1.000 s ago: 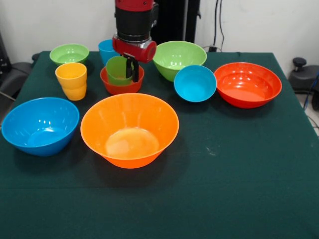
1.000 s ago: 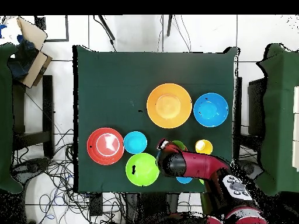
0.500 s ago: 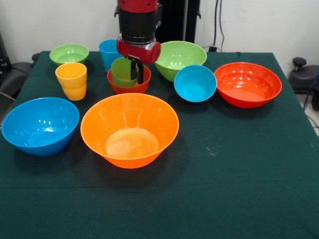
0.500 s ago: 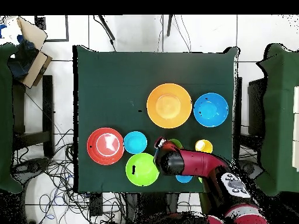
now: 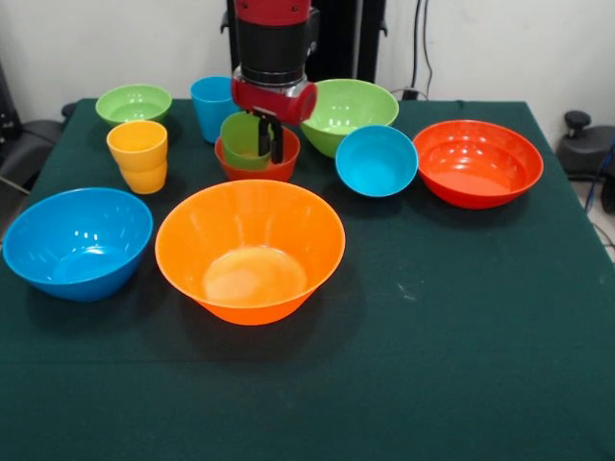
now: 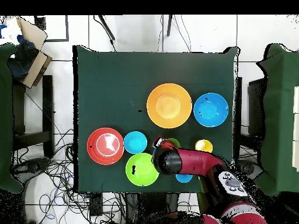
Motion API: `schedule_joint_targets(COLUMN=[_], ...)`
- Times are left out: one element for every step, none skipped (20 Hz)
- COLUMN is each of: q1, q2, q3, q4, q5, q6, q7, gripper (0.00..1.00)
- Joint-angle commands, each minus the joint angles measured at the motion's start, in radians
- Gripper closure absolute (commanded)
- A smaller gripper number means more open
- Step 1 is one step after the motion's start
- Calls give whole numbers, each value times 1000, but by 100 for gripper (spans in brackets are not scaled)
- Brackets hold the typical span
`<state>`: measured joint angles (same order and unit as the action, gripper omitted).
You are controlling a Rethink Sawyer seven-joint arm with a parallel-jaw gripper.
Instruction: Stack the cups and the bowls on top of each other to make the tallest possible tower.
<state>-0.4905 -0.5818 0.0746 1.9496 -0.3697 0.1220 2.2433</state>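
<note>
One green cup (image 5: 244,140) pinched at its rim between the jaws of the gripper (image 5: 270,137), one finger inside the cup and one outside, cup tilted slightly and seated in the small red-orange bowl (image 5: 256,163). Shifted with bowl and arm toward the picture's right in the front view since a second ago (then the bowl sat further left, half hiding the blue cup (image 5: 212,106)); now blue cup mostly exposed just left of and behind the jaws. Everything else unmoved.

Left of the jaws: yellow-orange cup (image 5: 139,156), apparently two nested, and beyond it the small green bowl (image 5: 134,103). Right of the jaws, close: large green bowl (image 5: 346,114), then small blue bowl (image 5: 376,160) touching or nearly touching it, then wide red bowl (image 5: 478,162). In front of the jaws, toward the camera: big orange bowl (image 5: 250,250), just beside the blue bowl (image 5: 77,241) at its left. No tower beyond cup-in-bowl yet.

Underneath: dark green cloth over the table (image 5: 452,336), a few pale specks on it. Around, from overhead: white tiled floor (image 6: 134,35), tangled cables (image 6: 55,175) at the left, a cardboard box (image 6: 32,52) at the upper left corner (contents unclear), dark chairs at both sides. Red arm (image 6: 193,164) crossing the table's edge from the bottom, hiding most of the held pair.
</note>
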Motion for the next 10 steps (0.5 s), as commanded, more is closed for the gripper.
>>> schedule_joint_targets(q1=[54,58,60,63,64,66,71,80,86,96], q2=[152,155,159,163,166,170,171,172,173,173], q3=[212,214,216,219,220,221,219,213,208,201], q4=[-104,-109,-114,-119,-124,-128,-132,-138,-141,-147], q5=[59,64,68,73,75,80,85,93,99,107], q6=[-35,-43,-48,-53,-57,-63,-64,-67,-68,-68], q7=[72,77,81,84,86,91,94,102,105,112], gripper=[100,100,100,100,100,100,100,100,100,100])
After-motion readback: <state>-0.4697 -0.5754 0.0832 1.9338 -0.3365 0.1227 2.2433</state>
